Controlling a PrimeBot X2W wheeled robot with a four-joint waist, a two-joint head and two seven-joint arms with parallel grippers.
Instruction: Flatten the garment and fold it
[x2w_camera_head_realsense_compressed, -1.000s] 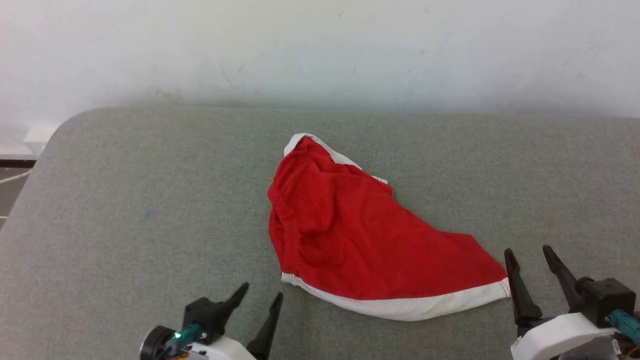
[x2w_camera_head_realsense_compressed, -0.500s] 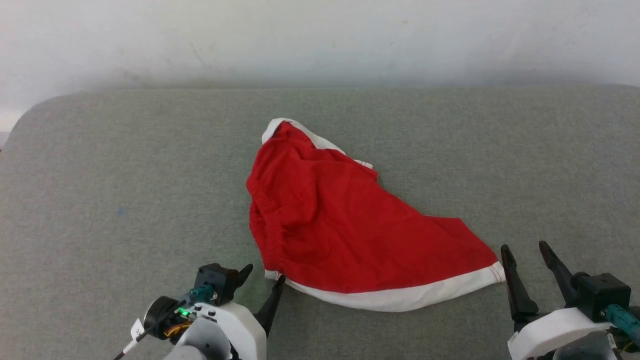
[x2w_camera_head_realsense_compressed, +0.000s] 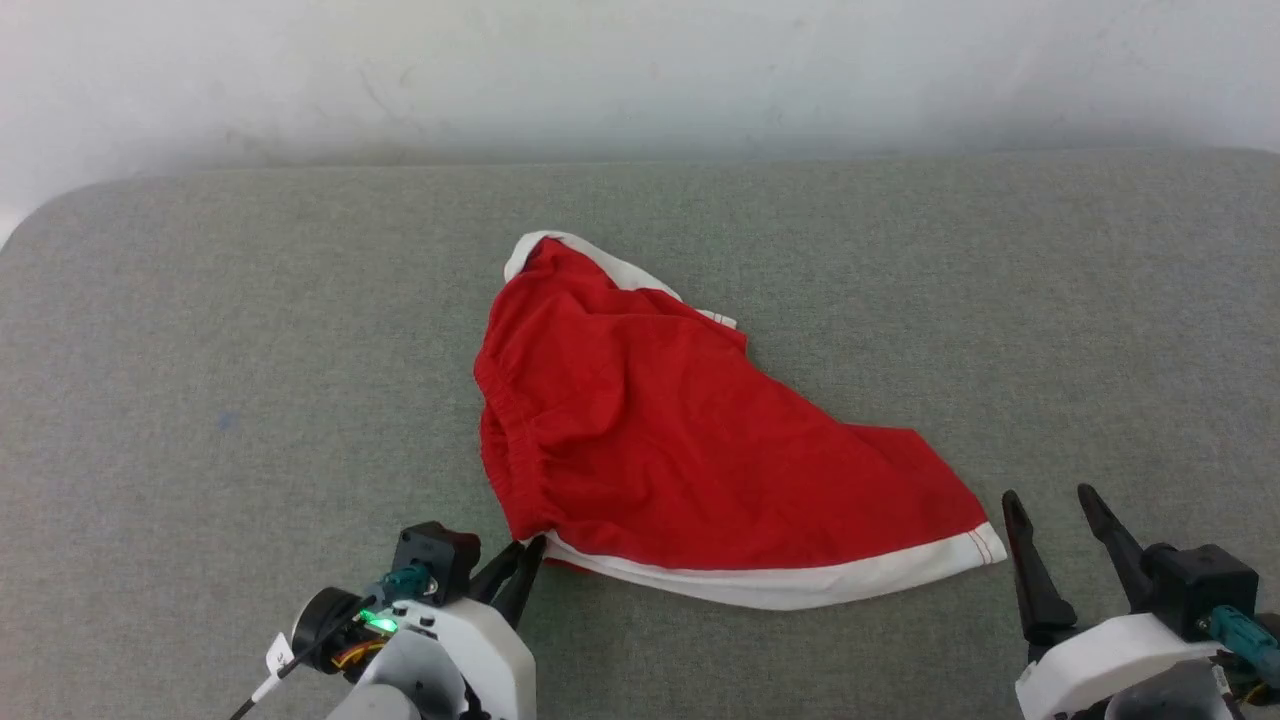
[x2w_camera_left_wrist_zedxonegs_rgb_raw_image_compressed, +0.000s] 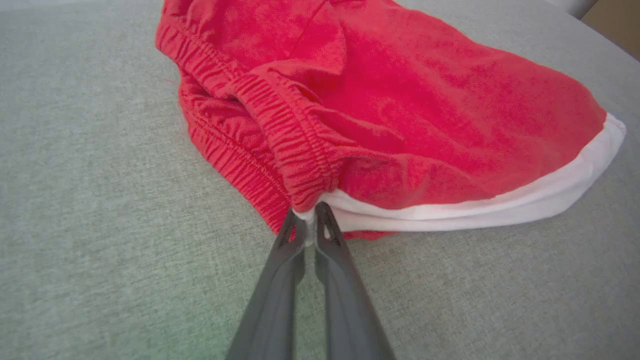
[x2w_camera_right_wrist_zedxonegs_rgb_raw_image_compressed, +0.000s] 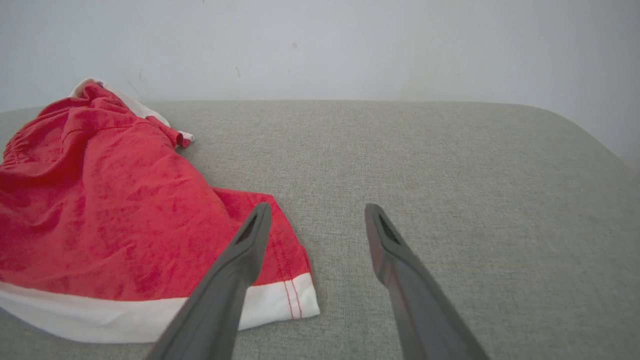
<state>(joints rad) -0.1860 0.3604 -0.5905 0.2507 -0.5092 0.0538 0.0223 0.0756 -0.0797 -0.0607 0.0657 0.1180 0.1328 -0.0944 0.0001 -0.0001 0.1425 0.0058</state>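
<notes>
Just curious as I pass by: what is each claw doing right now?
Left claw: closed, pinching a corner of the red shorts.
Right claw: open, holding nothing.

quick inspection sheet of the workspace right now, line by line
surface: grey woven padded surface with rounded corners, a small blue spot on the left part
job's things: red garment lying crumpled, not flat, gathered waistband on the robot's left, white band along the near edge
clutter: nothing seen
grippers: left gripper with fingers closed on the garment's near corner, where the waistband meets the white band; right gripper with fingers spread, empty, beside the garment's right white-banded corner
cables: thin dark cable with a white tag at the left wrist; teal connector at the right wrist
surroundings: pale wall with faint scuffs behind the surface
</notes>
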